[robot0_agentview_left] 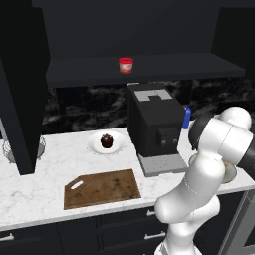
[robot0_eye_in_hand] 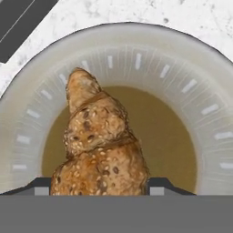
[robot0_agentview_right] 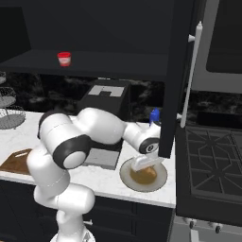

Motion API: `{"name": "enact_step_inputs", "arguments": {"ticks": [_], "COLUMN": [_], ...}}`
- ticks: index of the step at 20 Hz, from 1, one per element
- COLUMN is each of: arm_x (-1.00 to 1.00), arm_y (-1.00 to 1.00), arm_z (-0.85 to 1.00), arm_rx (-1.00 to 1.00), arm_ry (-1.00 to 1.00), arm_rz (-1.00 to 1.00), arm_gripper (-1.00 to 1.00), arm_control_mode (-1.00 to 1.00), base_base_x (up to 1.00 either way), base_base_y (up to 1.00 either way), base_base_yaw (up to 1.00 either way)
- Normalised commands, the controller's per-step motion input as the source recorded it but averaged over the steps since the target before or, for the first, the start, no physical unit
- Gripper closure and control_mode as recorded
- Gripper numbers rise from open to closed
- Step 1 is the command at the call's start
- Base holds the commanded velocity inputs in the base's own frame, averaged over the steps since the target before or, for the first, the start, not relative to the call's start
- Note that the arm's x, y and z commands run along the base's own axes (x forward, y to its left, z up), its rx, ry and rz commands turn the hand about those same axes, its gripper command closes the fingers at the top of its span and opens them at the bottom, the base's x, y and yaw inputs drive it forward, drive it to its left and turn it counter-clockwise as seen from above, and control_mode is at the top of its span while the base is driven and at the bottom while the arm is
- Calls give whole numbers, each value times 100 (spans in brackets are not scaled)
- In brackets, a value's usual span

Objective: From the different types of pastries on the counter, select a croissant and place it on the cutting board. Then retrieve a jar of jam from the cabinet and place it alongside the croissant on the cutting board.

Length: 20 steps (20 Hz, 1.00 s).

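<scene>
Hand view puts you right over the croissant (robot0_eye_in_hand: 98, 145): it lies in the brown well of a pale plate (robot0_eye_in_hand: 191, 82), with the two dark fingertips (robot0_eye_in_hand: 41, 185) down either side of its wide end. The gripper (robot0_eye_in_hand: 99, 187) is spread about as wide as the pastry, w/ little or no gap showing either side — whether the pads touch yet, I can't tell. It doesn't look lifted; it seems to rest on the plate.

Right base view: the gripper (robot0_agentview_right: 143, 163) is low over that plate (robot0_agentview_right: 160, 180) on the counter (robot0_agentview_right: 106, 177), right of the coffee machine (robot0_agentview_right: 106, 101).

Progress — early, by my read. The cutting board (robot0_agentview_left: 101, 188) sits bare on the counter, well left of the machine, so step 1 isn't done. The jar of jam (robot0_agentview_left: 126, 64) is up on the cabinet (robot0_agentview_left: 149, 69) shelf, untouched. The cupcake (robot0_agentview_left: 106, 141) is on its own plate; leave it.

Left for you: close, lift, carry croissant to the board, then fetch the jar & set it beside.
</scene>
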Motion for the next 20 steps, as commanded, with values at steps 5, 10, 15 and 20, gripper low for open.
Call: {"name": "enact_step_inputs", "arguments": {"ticks": [5,10,15,20], "arm_x": [-16,-44,-52,-61], "arm_y": [30,52,63,55], "arm_z": [46,22,13,31], "arm_rx": [0,-1,-6,-6], "arm_ry": [11,3,-1,-4], "arm_rz": [3,9,7,5], "arm_gripper": [100,100,100,100], "arm_control_mode": [-100,-100,-100,-100], "base_base_x": [0,0,0,0], "base_base_y": [0,0,0,0], "base_base_yaw": [0,0,0,0]}}
